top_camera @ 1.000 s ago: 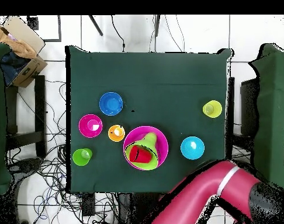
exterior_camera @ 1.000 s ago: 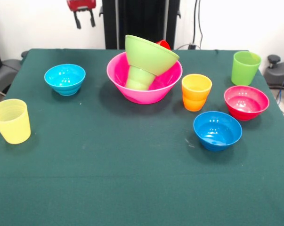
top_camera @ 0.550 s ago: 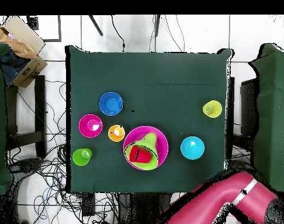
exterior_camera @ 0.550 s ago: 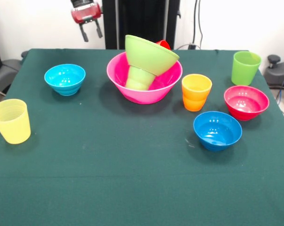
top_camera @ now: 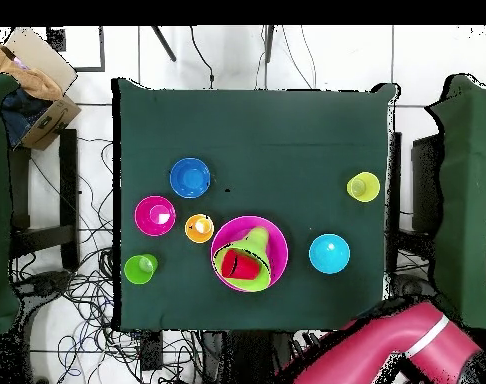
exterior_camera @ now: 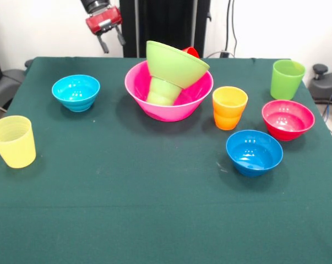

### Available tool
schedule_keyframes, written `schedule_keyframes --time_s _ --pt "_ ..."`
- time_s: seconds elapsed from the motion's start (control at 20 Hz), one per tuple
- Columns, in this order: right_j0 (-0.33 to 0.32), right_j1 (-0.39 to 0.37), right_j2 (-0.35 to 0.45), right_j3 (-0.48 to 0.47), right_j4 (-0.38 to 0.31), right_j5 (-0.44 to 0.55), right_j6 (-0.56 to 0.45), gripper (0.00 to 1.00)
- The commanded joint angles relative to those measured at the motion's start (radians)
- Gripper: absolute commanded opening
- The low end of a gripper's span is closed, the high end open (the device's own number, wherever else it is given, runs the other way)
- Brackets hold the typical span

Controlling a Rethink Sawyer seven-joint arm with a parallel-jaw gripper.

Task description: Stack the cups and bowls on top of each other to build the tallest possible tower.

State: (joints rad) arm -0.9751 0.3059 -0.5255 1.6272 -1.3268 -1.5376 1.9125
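Tilt marks the tower (exterior_camera: 169,82) near the table's (exterior_camera: 154,209) far edge: the large pink bowl (exterior_camera: 194,102) sits upright on the green cloth, the small green cup (exterior_camera: 163,91) stands upside down inside it, and the lime green bowl (exterior_camera: 174,63) rests askew on that cup, its mouth turned sideways, with the red cup (exterior_camera: 191,51) peeking out behind its rim. From overhead the red cup (top_camera: 241,265) lies on its side within the lime green bowl. Just beside the pink bowl stands the orange cup (exterior_camera: 229,107), and near it are the magenta bowl (exterior_camera: 287,119), the darker blue bowl (exterior_camera: 254,152) and the taller lime green cup (exterior_camera: 287,78). Well apart on the other side sit the light blue bowl (exterior_camera: 76,92) and the pale yellow cup (exterior_camera: 12,141). Above the table's far edge the gripper (exterior_camera: 112,43) hangs in the air with its jaws parted, holding nothing.
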Motion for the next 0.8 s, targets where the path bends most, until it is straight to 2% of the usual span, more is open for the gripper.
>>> schedule_keyframes --time_s 0.05,0.3,0.45,0.65,0.8 --pt "0.139 -0.033 0.183 -0.128 0.145 0.098 -0.252 1.00" --pt "0.297 -0.091 0.136 -0.073 0.335 0.276 -0.135 1.00" --pt "0.389 -0.120 0.105 -0.066 0.387 0.373 -0.029 1.00" --pt "0.466 -0.171 0.086 -0.069 0.382 0.440 0.082 1.00" --pt "0.484 -0.214 0.093 -0.075 0.350 0.444 0.137 1.00"
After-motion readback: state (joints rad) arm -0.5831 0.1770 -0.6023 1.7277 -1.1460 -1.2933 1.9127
